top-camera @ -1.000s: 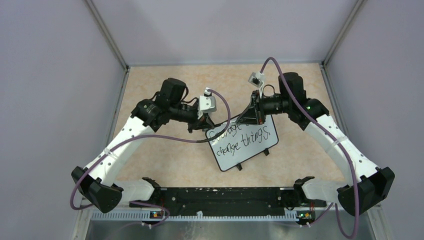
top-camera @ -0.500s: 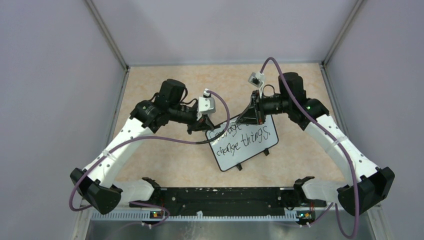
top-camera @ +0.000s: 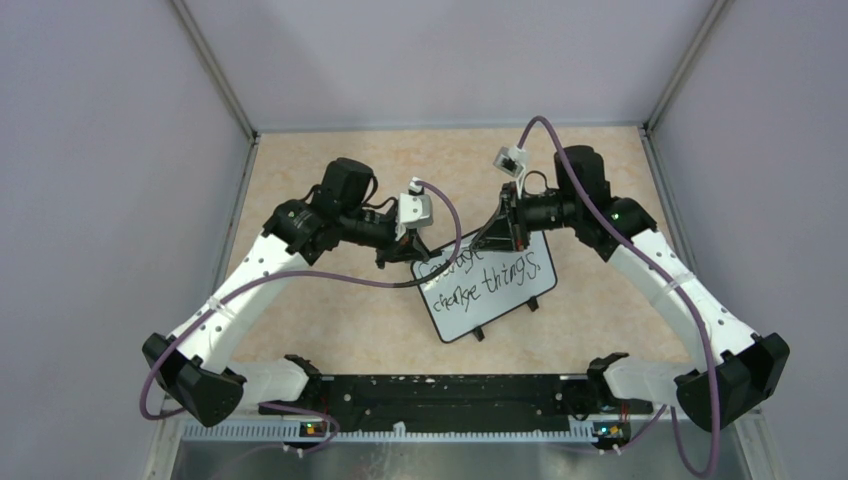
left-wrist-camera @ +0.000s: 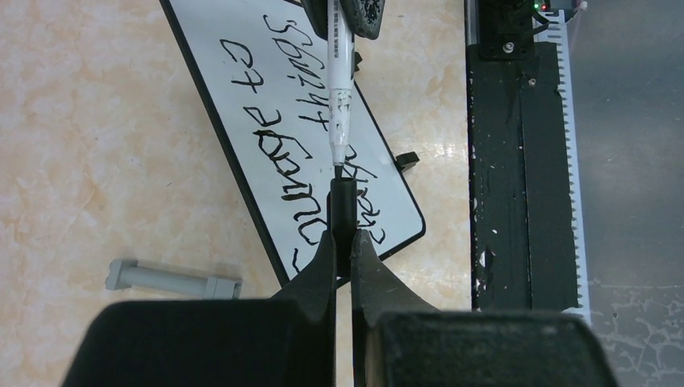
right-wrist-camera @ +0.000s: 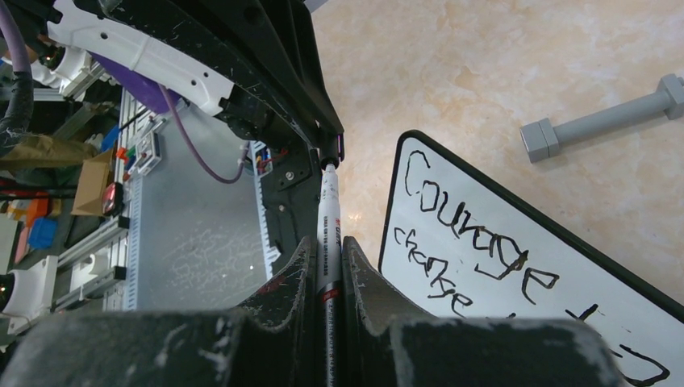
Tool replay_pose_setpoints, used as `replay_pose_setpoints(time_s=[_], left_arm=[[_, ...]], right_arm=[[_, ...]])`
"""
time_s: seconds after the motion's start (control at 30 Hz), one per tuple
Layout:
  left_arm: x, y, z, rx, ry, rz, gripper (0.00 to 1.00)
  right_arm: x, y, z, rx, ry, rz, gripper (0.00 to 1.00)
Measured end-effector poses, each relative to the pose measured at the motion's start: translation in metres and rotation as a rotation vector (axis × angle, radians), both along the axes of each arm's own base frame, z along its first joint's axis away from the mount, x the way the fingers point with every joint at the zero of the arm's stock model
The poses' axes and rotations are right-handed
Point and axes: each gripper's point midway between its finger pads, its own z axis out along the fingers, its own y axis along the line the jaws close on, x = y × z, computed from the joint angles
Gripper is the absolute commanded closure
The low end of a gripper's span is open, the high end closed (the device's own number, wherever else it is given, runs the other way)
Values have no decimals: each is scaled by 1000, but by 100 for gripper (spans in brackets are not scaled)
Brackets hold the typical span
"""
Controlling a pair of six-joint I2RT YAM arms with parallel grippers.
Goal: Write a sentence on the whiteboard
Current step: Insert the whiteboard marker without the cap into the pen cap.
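Observation:
The whiteboard [top-camera: 500, 300] lies tilted on the table, and the sentence [top-camera: 487, 272] "Courage to change things" is written on it in two black lines. Above its far left corner the two grippers face each other. My right gripper [right-wrist-camera: 327, 246] is shut on a white marker [right-wrist-camera: 329, 218]. My left gripper [left-wrist-camera: 343, 238] is shut on the marker's black cap [left-wrist-camera: 343, 214]. The marker's tip [left-wrist-camera: 337, 168] meets the cap's open mouth, in line with it. In the top view the left gripper [top-camera: 428, 250] and the right gripper [top-camera: 487, 238] hide part of the first line.
A grey bar with square ends [left-wrist-camera: 173, 279] lies on the table just beyond the board's far edge, also in the right wrist view as the bar [right-wrist-camera: 605, 121]. The black base rail [top-camera: 440, 390] runs along the near edge. Metal posts and purple walls enclose the table.
The left wrist has shifted very slightly. The right arm, the board and both grips look the same.

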Motion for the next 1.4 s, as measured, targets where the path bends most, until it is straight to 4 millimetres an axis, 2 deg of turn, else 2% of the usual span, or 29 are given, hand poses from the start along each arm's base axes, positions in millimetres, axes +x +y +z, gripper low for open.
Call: replay_pose_setpoints(time_s=[0.57,1.0,1.2,1.3,1.4], left_arm=[[-2,-2,-1,3,22,9,100],[2,-7,-15,45,102,50,100],[3,-9,-16,45,134,63,100],[2,-15,-7,15,115,41,100],[1,-15,-7,16,110,42,100]], right_arm=[[-6,3,-4,-14,-3,20,100],[2,5,-13,-44,5,-7,100],[3,6,-12,-43,-1,-9,100],[0,8,-13,-45,0,1,100],[0,8,-13,-45,1,2,100]])
